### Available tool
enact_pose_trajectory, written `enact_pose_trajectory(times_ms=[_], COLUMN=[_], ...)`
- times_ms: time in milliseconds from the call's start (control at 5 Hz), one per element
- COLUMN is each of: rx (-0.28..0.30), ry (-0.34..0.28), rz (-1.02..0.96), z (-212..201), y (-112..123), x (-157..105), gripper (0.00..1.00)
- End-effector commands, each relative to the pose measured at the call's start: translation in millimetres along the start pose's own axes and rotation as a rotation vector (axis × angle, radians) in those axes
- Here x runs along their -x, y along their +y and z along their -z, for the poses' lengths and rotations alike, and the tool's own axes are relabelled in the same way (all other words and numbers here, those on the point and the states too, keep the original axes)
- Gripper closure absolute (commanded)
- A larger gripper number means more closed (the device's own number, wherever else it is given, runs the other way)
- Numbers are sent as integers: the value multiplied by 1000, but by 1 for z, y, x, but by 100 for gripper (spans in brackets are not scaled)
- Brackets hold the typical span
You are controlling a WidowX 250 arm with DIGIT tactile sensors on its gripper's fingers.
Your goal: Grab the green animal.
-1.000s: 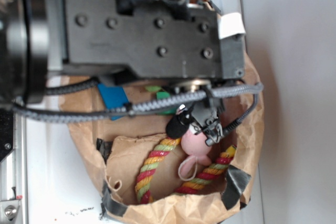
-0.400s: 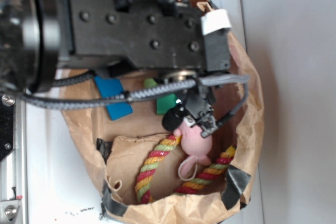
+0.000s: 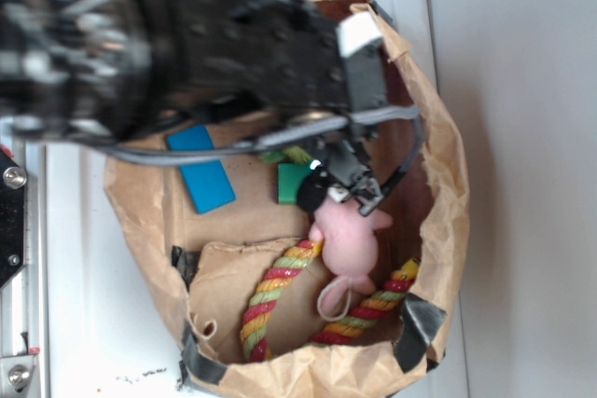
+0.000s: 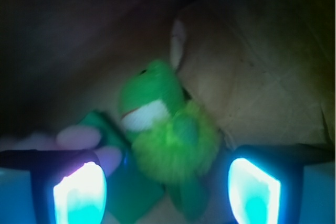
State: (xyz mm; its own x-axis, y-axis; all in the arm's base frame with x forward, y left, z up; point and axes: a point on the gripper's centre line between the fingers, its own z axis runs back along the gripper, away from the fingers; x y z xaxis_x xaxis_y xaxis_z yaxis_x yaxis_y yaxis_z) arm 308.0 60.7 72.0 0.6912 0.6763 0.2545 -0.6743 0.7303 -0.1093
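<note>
The green animal (image 4: 165, 129), a fuzzy yellow-green plush with a darker green head and a white mouth patch, lies on the brown paper floor in the wrist view. It shows between the two glowing fingers of my gripper (image 4: 167, 182), which stands open above it without touching it. From the exterior view only a sliver of the green animal (image 3: 287, 153) shows under the arm, and the gripper (image 3: 340, 184) hangs over it inside the paper bag (image 3: 448, 184).
A flat green block (image 3: 294, 184) lies right beside the animal, and a blue block (image 3: 201, 170) to its left. A pink plush (image 3: 345, 235) and a red-yellow-green rope (image 3: 275, 291) lie in the bag's near half. The bag's walls surround everything.
The arm has shifted up and left in the exterior view. The gripper has come off the pink plush toward the green block, and the blue block is now less covered.
</note>
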Motion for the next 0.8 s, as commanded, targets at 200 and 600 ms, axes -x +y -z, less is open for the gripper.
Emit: enact_pose_trajectory(times_ms=[200, 600], rx=[18, -13], ry=[-78, -98], rz=[-54, -97], z=[-8, -1], y=[4, 4], x=[-29, -35], gripper=[0, 0])
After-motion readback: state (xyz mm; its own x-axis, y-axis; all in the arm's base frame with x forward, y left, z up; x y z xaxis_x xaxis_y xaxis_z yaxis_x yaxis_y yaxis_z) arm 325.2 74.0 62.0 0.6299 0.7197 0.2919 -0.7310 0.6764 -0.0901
